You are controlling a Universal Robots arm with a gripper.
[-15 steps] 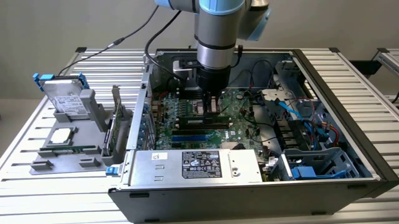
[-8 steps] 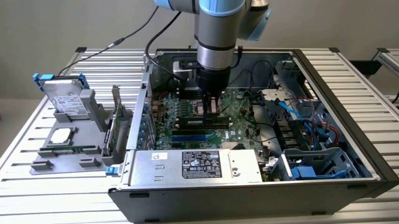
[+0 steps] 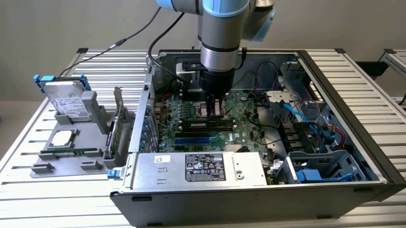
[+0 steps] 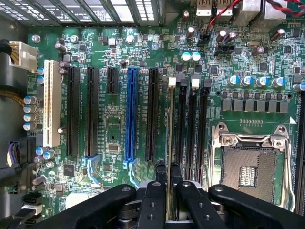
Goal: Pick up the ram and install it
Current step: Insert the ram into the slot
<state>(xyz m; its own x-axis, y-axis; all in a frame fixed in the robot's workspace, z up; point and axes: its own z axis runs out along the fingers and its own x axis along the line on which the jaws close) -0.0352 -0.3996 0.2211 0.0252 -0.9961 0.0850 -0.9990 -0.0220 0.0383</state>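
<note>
In the exterior view, starting at the left: at nine o'clock from the case [image 3: 254, 202], a grey fixture [image 3: 70, 154] on the slatted tabletop [image 3: 38, 204], carrying a drive [image 3: 63, 102] with a label too small to read. Just beside it, toward three o'clock, an upright card [image 3: 118, 121], clear of the case wall. Inside the case, a board [image 3: 187, 113], covered at six o'clock by the power supply [image 3: 209, 168] and at twelve o'clock by the arm [image 3: 219, 47], cut off by the picture's edge. Under the arm's tip, hard to tell stick from slots.

In the wrist view, the ram [image 4: 170, 133] seen edge-on as a thin line, standing upright along the memory slot nearest a long black slot [image 4: 152, 114]. Far end just beside a white latch [image 4: 172, 81]; near end hidden between the fingers [image 4: 153, 198]. Cannot tell whether pushed fully home or only resting in the slot. Fingers almost pressed together, pinching the ram from both sides, with nothing but the stick's thickness between them. Socket [image 4: 248, 164] well apart, beyond the other memory slots, partly hidden behind the fingers' black links.
</note>
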